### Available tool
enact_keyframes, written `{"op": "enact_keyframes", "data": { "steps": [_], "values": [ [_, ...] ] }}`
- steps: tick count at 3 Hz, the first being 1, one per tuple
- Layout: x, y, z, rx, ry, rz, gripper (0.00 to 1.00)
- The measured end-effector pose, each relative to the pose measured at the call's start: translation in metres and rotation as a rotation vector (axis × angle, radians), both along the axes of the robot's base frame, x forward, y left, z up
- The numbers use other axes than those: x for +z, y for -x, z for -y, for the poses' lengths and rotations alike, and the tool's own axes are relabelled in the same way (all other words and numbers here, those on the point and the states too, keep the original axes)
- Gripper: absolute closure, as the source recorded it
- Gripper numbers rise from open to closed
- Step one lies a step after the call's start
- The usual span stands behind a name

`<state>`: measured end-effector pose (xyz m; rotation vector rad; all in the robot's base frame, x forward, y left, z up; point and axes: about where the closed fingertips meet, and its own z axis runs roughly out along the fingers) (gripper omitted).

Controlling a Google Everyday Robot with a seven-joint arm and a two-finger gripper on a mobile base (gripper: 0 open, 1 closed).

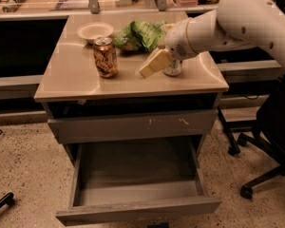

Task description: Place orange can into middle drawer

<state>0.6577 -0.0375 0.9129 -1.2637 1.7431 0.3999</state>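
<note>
The orange can [105,57] stands upright on the left half of the cabinet top [85,82], in front of a white bowl. My gripper [151,64] hangs low over the middle of the top, to the right of the orange can and apart from it. It covers most of the green-and-white silver can [173,70] behind it. The middle drawer [137,209] is pulled fully out below, and its grey floor [137,167] is bare. The drawer front with pale orange scratches [133,126] above it is shut.
A white bowl [95,31] and a green chip bag [142,34] lie at the back of the top. An office chair base [256,165] stands on the floor to the right. A long counter [47,1] runs behind the cabinet.
</note>
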Motion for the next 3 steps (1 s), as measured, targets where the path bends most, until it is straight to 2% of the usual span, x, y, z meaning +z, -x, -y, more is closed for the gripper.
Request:
{"op": "enact_keyframes", "data": {
  "steps": [1, 2, 3],
  "values": [
    [-0.014, -0.03, -0.018, -0.03, -0.026, 0.023, 0.0],
    [-0.016, -0.045, -0.046, -0.006, -0.06, 0.04, 0.0],
    [-0.009, -0.049, -0.077, 0.047, -0.084, 0.055, 0.0]
  ]
}}
